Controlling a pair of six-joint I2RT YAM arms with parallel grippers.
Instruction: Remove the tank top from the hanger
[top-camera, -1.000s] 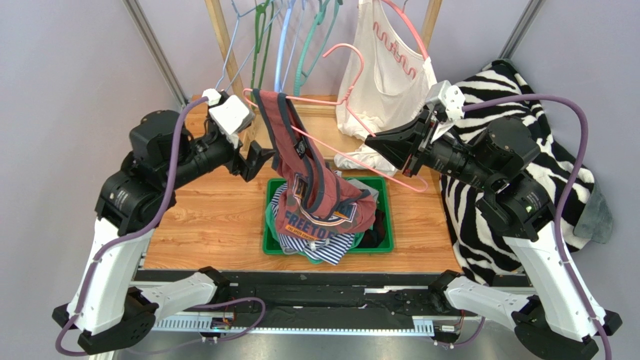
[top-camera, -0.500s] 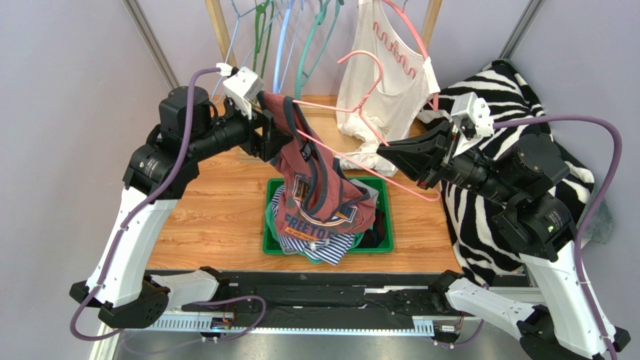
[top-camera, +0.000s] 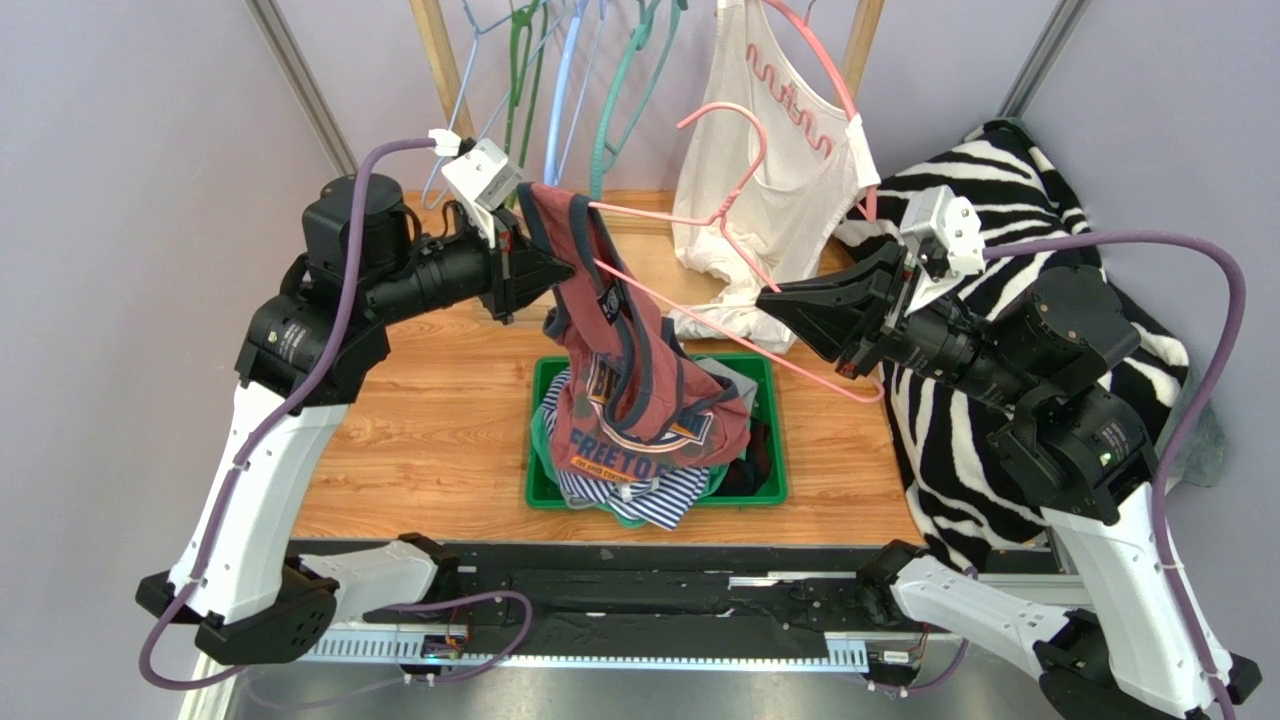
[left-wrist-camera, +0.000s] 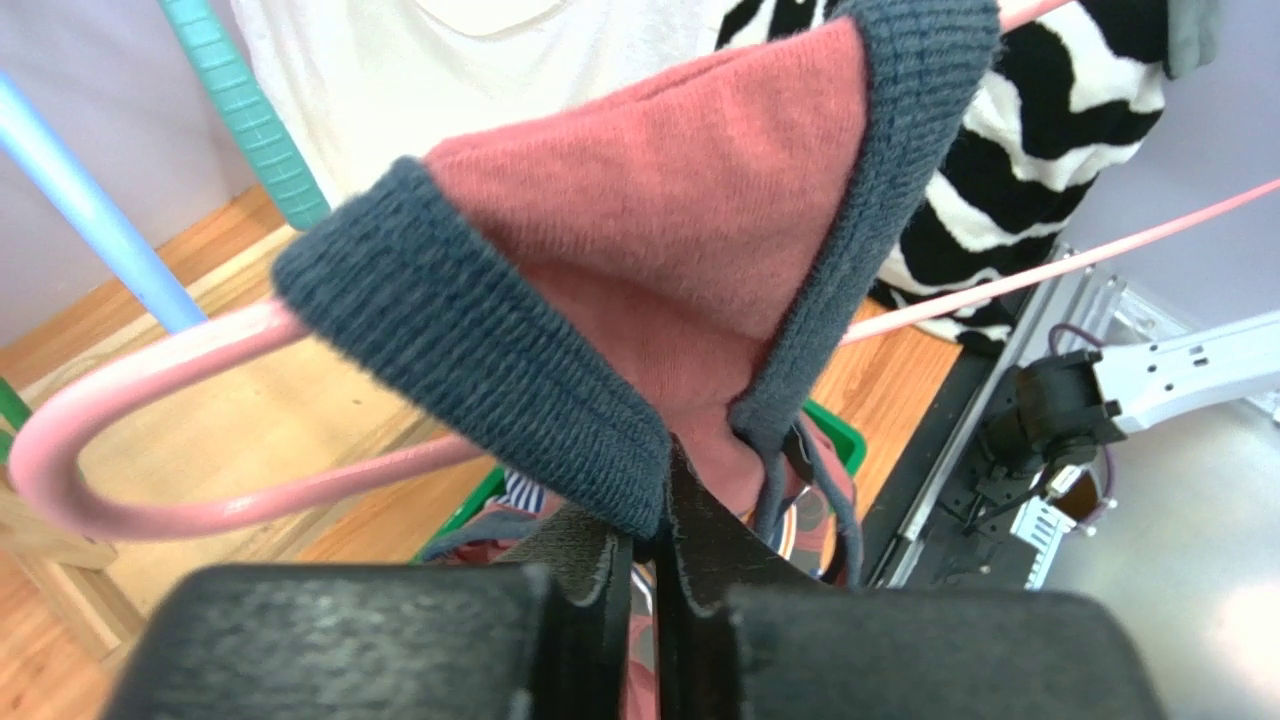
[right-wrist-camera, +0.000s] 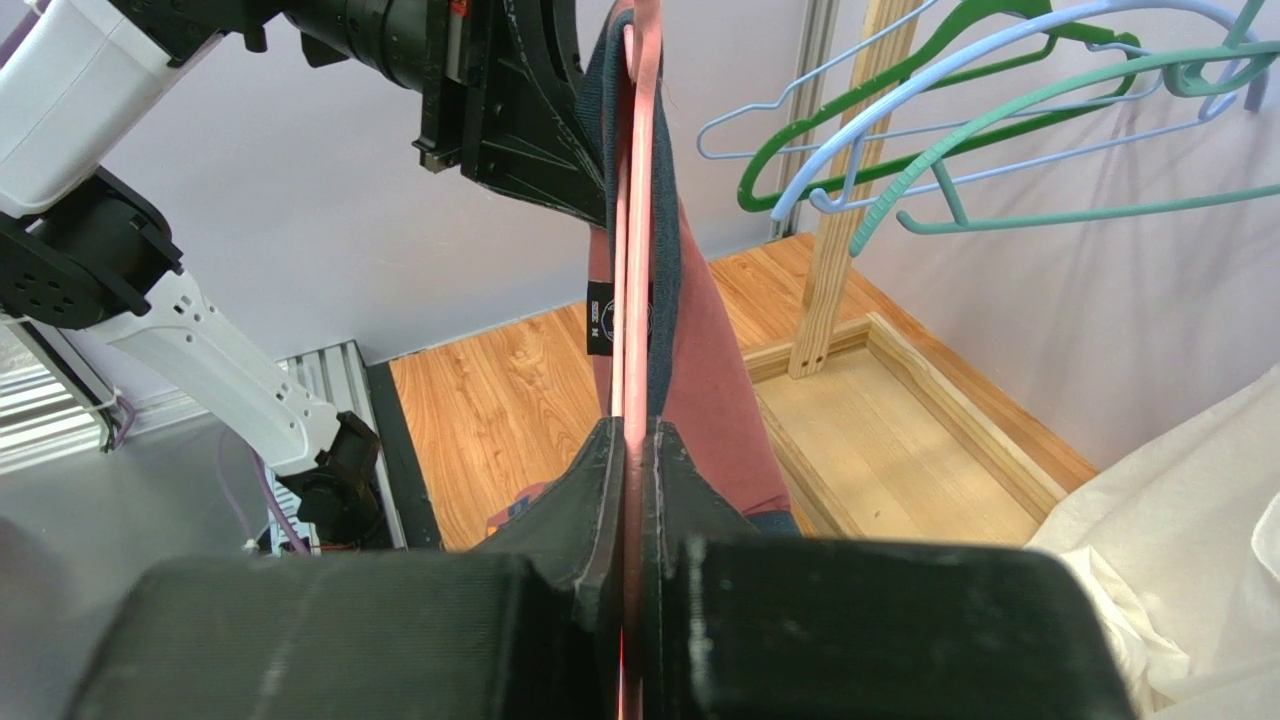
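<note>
I see one brick-red tank top with dark grey ribbed trim (top-camera: 628, 368) draped on one pink wire hanger (left-wrist-camera: 143, 365) at frame centre, above one green plastic bin (top-camera: 775, 450). Of two grippers, my left gripper (left-wrist-camera: 646, 525) pinches its shoulder strap, upper left, and my right gripper (right-wrist-camera: 631, 438) clamps the hanger's bar. With the strap gripped, the next move, I judge, is drawing it off the hanger's end.

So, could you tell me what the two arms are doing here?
The right gripper is shut on the pink hanger, holding it above the green bin. The left gripper is pinched on a strap of the red tank top at the hanger's far end. The top hangs from the hanger, its hem down in the bin.
</note>
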